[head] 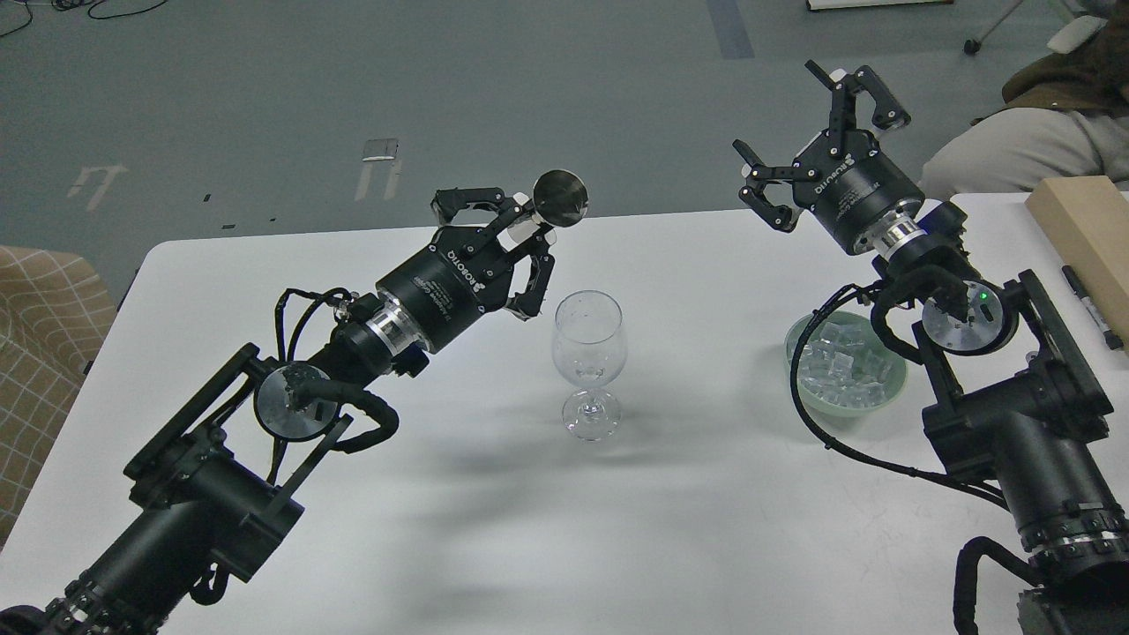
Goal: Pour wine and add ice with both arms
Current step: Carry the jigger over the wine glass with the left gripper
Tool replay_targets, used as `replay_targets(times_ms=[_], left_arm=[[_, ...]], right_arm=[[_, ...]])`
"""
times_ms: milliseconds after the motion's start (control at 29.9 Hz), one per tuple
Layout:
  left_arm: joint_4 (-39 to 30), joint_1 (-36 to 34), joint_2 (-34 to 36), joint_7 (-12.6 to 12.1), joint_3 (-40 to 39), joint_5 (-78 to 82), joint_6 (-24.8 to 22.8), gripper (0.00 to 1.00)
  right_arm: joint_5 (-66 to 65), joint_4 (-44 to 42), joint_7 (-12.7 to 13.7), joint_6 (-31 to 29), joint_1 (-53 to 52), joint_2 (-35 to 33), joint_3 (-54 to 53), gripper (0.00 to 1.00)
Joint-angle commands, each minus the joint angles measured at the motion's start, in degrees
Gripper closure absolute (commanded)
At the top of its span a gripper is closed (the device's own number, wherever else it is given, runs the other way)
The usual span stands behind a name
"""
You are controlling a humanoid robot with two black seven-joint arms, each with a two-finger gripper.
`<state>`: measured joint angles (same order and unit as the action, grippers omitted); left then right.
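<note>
A clear, empty stemmed wine glass (589,353) stands upright mid-table. My left gripper (512,242) is shut on a small container with a round shiny dark end (561,196). It holds the container tilted in the air, just left of and above the glass rim. The ice (842,366), a heap of small clear cubes, lies in a pale green bowl (893,394) at the right. My right gripper (811,123) is open and empty, raised above and behind the bowl, fingers pointing away from me.
The white table (688,529) carries a wooden block (1085,229) and a black pen (1092,307) at its right edge. A seated person (1014,150) is beyond the right corner. A checked chair (40,335) stands at the left.
</note>
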<state>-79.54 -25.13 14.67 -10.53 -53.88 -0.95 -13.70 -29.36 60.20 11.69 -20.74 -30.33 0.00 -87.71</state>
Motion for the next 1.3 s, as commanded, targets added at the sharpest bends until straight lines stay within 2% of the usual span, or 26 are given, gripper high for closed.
replay_targets(times_ms=[0,1270], left_arm=[[0.0,-0.01,0.01,-0.02,-0.09,0.69,-0.02,0.93],[-0.35,-1.15,0.71,0.16,-0.26,6.05,-0.02,0.93]], right_arm=[[0.0,0.0,0.0,0.0,0.0,0.0,0.0,0.0],[0.0,0.0,0.0,0.0,-0.08,0.0,0.0,0.0]])
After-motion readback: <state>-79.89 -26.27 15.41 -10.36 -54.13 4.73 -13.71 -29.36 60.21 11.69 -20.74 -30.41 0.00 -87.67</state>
